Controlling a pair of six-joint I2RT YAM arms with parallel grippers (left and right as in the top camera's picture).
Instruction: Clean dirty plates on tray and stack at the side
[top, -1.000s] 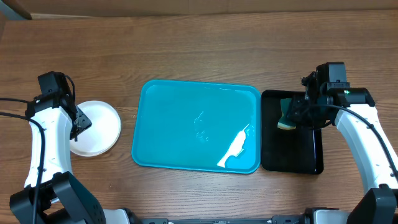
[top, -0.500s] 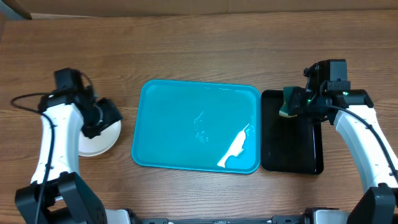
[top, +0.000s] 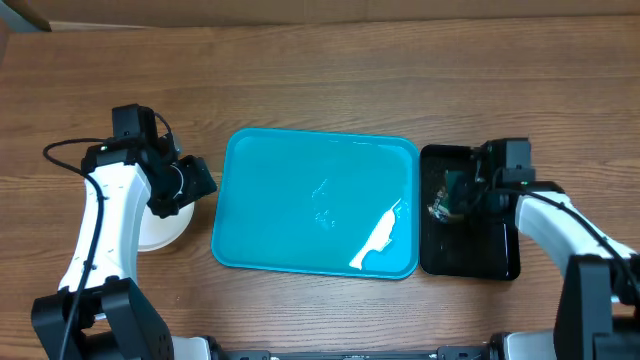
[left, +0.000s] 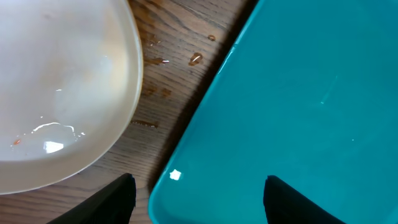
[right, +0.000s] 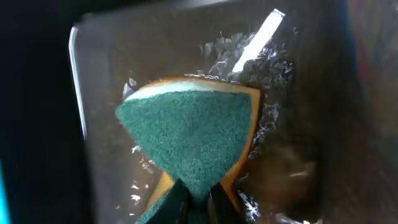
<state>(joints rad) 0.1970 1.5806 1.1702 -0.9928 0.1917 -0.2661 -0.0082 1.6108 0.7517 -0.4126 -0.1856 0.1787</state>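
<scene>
hidden: round white plates (top: 165, 228) lay partly under left arm, count unclear | left fingers (top: 195, 182) spread, plates left of them, one turquoise rectangular plastic tray (top: 315, 205) right | right fingers (right: 186, 204) pinched one green sponge (right: 193, 137) over one black tray (top: 470, 250)

Turquoise tray (top: 300, 190), wht plate (left: 62, 81) (grn sponge (right: 193, 137))
</scene>
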